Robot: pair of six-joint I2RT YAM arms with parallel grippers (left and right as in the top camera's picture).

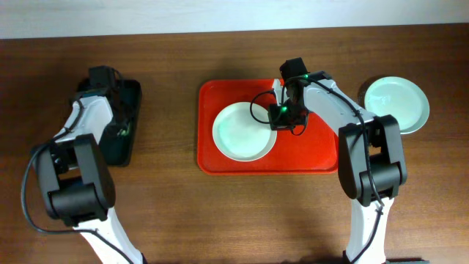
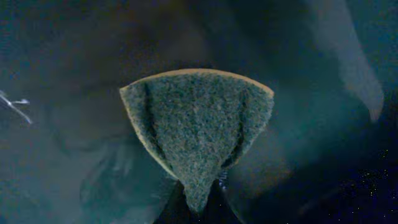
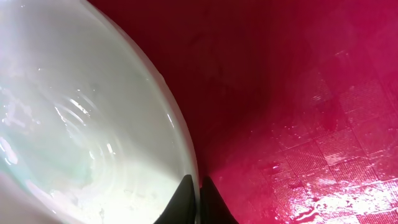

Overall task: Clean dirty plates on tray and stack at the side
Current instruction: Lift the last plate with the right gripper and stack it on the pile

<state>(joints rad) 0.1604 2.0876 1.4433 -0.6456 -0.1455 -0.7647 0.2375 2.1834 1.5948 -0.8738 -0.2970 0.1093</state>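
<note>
A pale mint plate (image 1: 244, 131) lies on the red tray (image 1: 311, 150). My right gripper (image 1: 282, 116) is at the plate's right rim and shut on it; the right wrist view shows the two fingers (image 3: 198, 196) pinching the rim of the plate (image 3: 74, 124) over the wet tray (image 3: 298, 112). A second plate (image 1: 396, 104) lies on the table to the right of the tray. My left gripper (image 1: 117, 110) is over the black tray (image 1: 130, 95) at the left, shut on a green sponge (image 2: 199, 121). A third plate is not in view.
The black tray stands on the wooden table (image 1: 168, 205) at the left. The red tray's floor is wet and textured in the right wrist view. A pale wall edge (image 1: 220, 15) runs along the back of the table.
</note>
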